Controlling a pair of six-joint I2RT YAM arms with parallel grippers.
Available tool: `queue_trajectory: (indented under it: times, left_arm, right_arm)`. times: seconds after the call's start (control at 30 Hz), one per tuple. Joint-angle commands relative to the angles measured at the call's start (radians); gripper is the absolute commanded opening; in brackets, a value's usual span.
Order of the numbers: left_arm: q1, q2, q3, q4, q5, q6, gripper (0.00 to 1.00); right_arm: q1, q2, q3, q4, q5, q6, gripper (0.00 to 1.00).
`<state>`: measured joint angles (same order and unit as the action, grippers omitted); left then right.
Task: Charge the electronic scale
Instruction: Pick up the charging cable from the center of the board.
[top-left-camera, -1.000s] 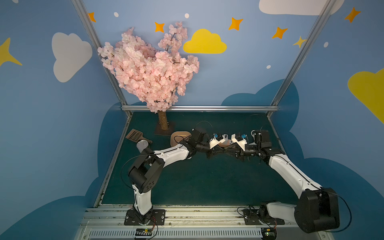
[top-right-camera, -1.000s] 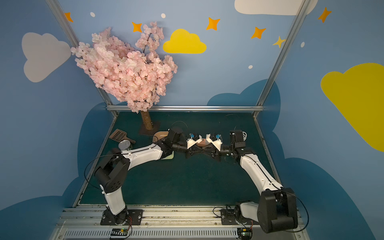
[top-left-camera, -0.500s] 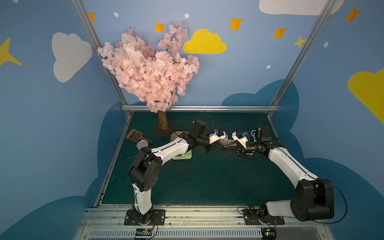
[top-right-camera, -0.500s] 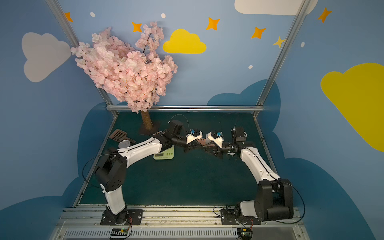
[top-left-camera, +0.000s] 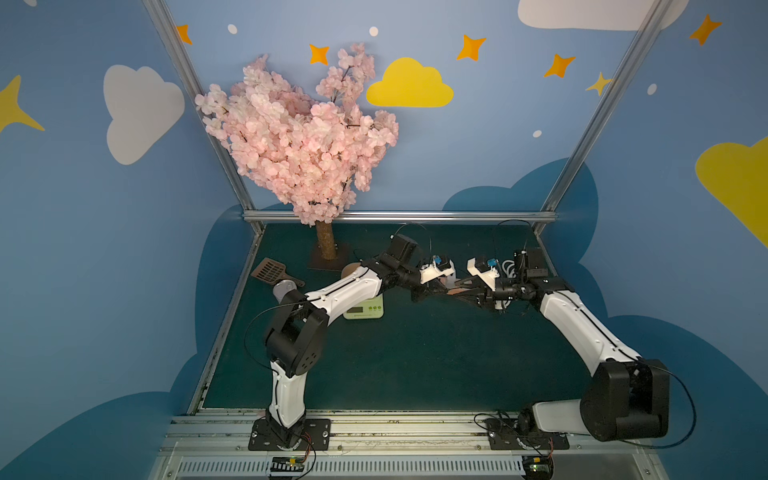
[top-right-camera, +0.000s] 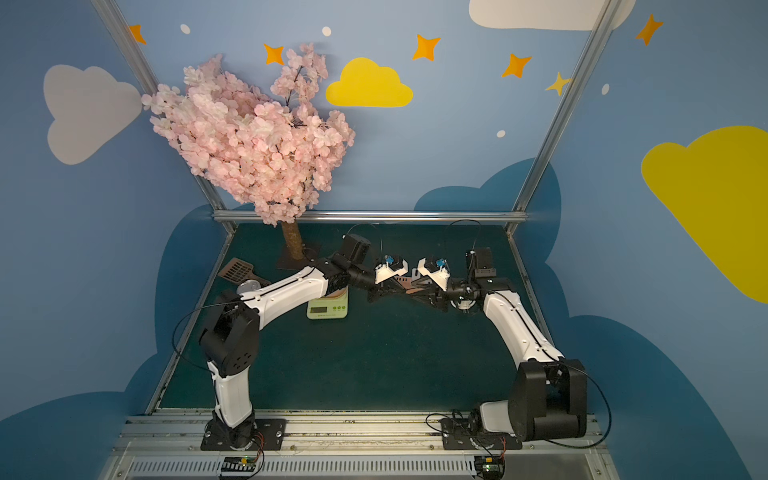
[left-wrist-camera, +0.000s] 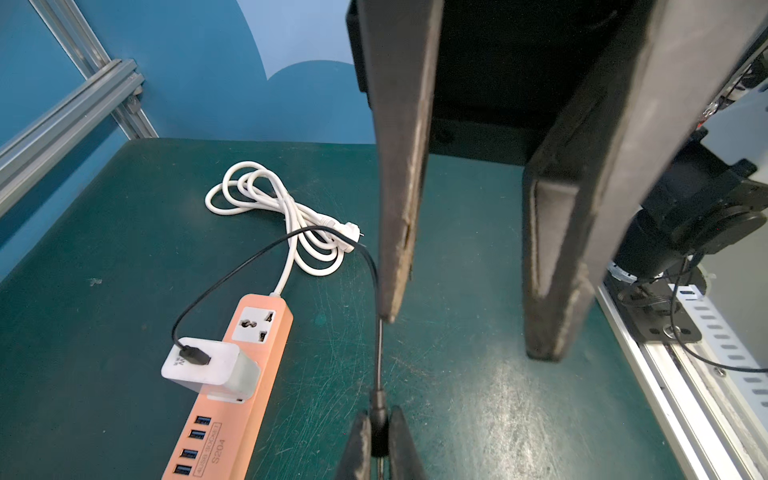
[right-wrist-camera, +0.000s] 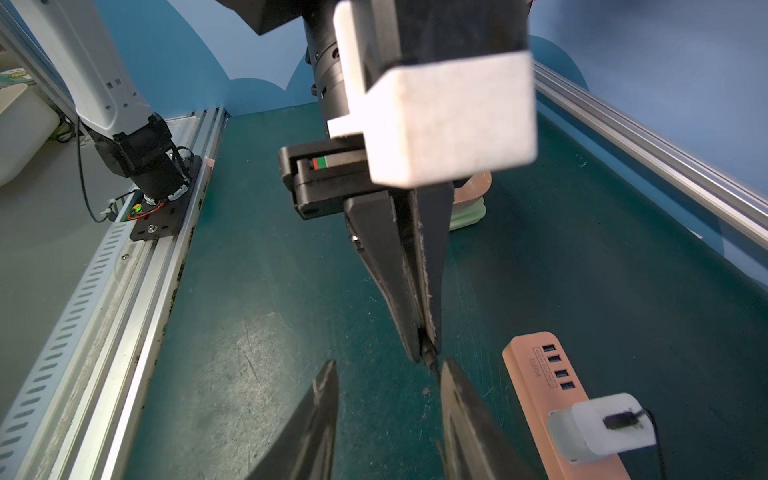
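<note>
While left claw (left-wrist-camera: 378, 415) pinches black cable (left-wrist-camera: 379, 357) end, right claw (left-wrist-camera: 467, 334) stands partly apart, empty; electronic scale (top-left-camera: 365, 309) sits on worktop (top-left-camera: 415, 365).

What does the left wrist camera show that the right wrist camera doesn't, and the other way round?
Only the left wrist view: the coiled white cord and the universal socket. Only the right wrist view: the electronic scale, partly hidden behind the left gripper. Both: the salmon-orange power strip, the white charger block with the black cable plugged in, and the left gripper's jaws shut on that cable.
</note>
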<state>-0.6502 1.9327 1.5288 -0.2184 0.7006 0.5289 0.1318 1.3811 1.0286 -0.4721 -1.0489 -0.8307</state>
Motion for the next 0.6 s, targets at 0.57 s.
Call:
queue_trajectory:
  times: [0.57]
  left_arm:
    - [-0.003, -0.009, 0.073, -0.128, 0.062, 0.071, 0.12]
  right_arm:
    - [-0.009, 0.095, 0.055, -0.036, -0.054, -0.056, 0.53]
